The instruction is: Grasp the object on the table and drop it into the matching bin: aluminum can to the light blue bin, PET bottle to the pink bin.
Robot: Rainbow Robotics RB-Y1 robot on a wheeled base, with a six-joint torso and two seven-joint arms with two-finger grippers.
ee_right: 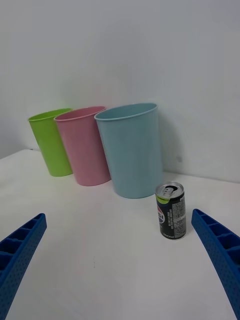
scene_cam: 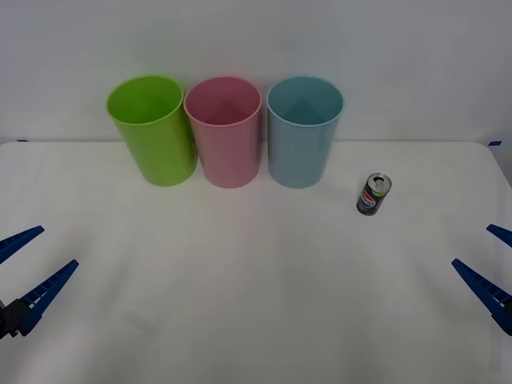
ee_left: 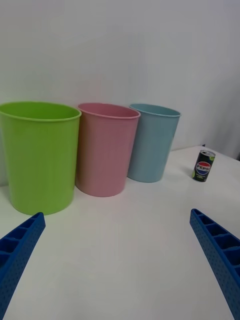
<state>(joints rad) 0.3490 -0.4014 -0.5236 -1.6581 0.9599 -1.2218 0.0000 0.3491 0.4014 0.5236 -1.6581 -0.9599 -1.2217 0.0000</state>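
A small dark aluminum can [scene_cam: 373, 194] with a silver top stands upright on the white table [scene_cam: 256, 304], just right of the light blue bin [scene_cam: 304, 130]. The pink bin [scene_cam: 225, 130] stands to the left of the blue one. In the right wrist view the can [ee_right: 171, 209] stands ahead of my open right gripper [ee_right: 120, 270], in front of the light blue bin [ee_right: 132, 149]. My right gripper [scene_cam: 490, 264] waits open at the table's right edge. My left gripper [scene_cam: 30, 264] is open at the left edge, far from the can [ee_left: 204, 165].
A lime green bin [scene_cam: 152, 128] stands left of the pink one; the three bins form a row at the back against a white wall. The table's back edge runs just behind them.
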